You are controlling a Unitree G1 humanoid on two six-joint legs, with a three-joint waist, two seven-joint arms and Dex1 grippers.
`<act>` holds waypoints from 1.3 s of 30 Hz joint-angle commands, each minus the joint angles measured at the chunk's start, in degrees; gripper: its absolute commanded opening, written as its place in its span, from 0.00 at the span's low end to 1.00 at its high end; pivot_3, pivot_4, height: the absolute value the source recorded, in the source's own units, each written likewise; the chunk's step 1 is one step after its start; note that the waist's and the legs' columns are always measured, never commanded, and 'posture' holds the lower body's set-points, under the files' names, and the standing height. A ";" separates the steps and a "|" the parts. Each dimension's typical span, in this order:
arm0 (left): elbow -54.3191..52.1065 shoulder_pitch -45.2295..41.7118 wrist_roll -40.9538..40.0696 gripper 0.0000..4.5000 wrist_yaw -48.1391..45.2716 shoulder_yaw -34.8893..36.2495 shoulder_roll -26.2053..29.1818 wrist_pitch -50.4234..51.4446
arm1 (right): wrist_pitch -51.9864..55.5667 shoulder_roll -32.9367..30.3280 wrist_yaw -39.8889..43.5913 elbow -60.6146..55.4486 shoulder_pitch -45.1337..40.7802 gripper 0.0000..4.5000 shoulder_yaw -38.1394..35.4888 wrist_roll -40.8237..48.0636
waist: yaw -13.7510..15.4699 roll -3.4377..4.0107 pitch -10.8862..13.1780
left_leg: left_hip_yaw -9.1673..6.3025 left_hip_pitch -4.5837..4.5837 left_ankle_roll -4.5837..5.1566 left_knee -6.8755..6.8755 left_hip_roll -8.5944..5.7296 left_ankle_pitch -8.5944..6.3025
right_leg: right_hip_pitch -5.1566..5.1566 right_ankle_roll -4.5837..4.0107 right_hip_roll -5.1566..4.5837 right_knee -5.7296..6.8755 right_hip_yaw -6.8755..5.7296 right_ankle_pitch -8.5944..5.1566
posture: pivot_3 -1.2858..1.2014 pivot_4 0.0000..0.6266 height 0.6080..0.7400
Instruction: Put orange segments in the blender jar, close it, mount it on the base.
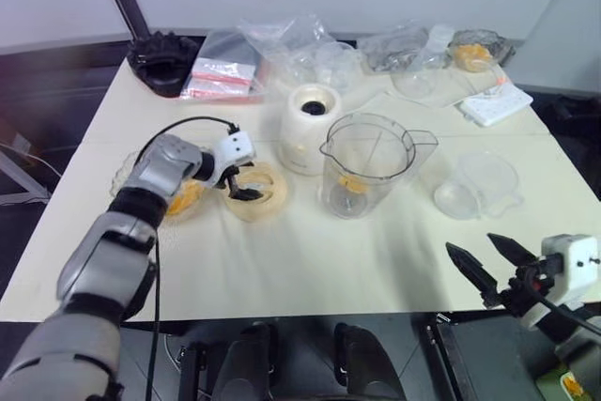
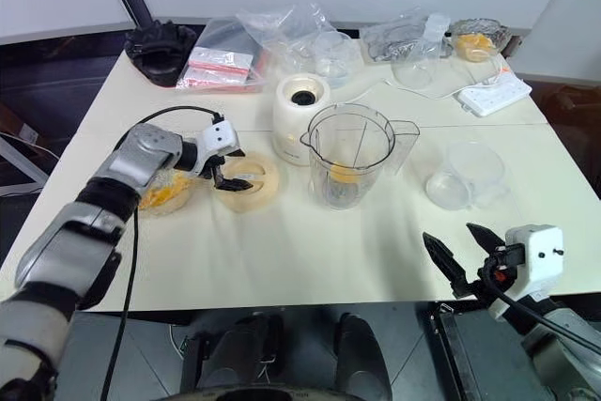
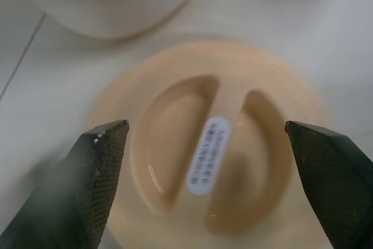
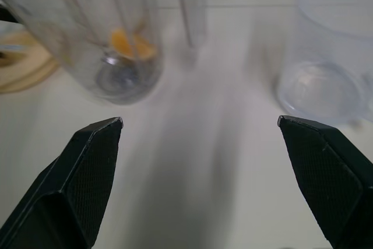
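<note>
Hovering over the pale-orange lid (image 1: 255, 191) at center left of the head view, the left pincer (image 1: 240, 183) had its 2 fingers spread wide, pinching nothing. Orange segments (image 1: 353, 183) already lay at the bottom of the blender jar (image 1: 368, 164), center frame on the surface (image 1: 310, 260), so loading looked at least begun. More fruit remained in a dish (image 1: 184, 199) at left. Closing was left, then mounting on the base (image 1: 310, 127) just beside the jar. The right pincer (image 1: 486, 265), lower right, was spread and empty.
</note>
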 commanded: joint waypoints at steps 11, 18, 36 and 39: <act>18.47 -5.51 11.37 1.00 0.90 -0.62 -5.83 -8.43 | 5.14 -5.35 -4.45 -6.12 -8.19 1.00 1.60 12.39 | 0.03 -0.22 -0.11 | -0.05 0.02 0.00 0.07 0.01 0.00 | 0.11 0.01 0.00 0.02 -0.09 0.02 | 0.52 0.24 1.00; 20.01 -3.96 13.68 0.47 1.51 0.20 -6.33 -8.01 | 4.92 -5.58 -5.84 -5.51 -10.01 1.00 2.65 12.13 | -0.10 -0.27 -0.27 | -0.02 0.34 0.01 0.09 0.02 0.00 | 0.36 0.02 -0.03 0.04 -0.07 0.02 | 0.52 0.24 1.00; 9.22 -22.57 1.44 0.06 -20.80 14.02 -0.56 -7.70 | 1.55 -2.73 -1.03 2.37 -11.63 1.00 12.14 1.89 | 0.19 -0.73 -0.29 | -0.05 -0.68 0.02 0.41 0.16 0.02 | -0.40 -0.10 0.06 0.16 -0.29 0.10 | 0.52 0.24 1.00; 11.05 -30.29 0.96 0.06 -22.34 15.59 0.53 -8.18 | 1.11 -2.00 -1.58 4.17 -12.67 1.00 12.12 0.23 | 0.03 -0.69 -0.31 | -0.07 -0.86 0.28 0.68 0.14 -0.14 | -0.43 -0.07 0.05 0.14 -0.27 0.10 | 0.52 0.24 1.00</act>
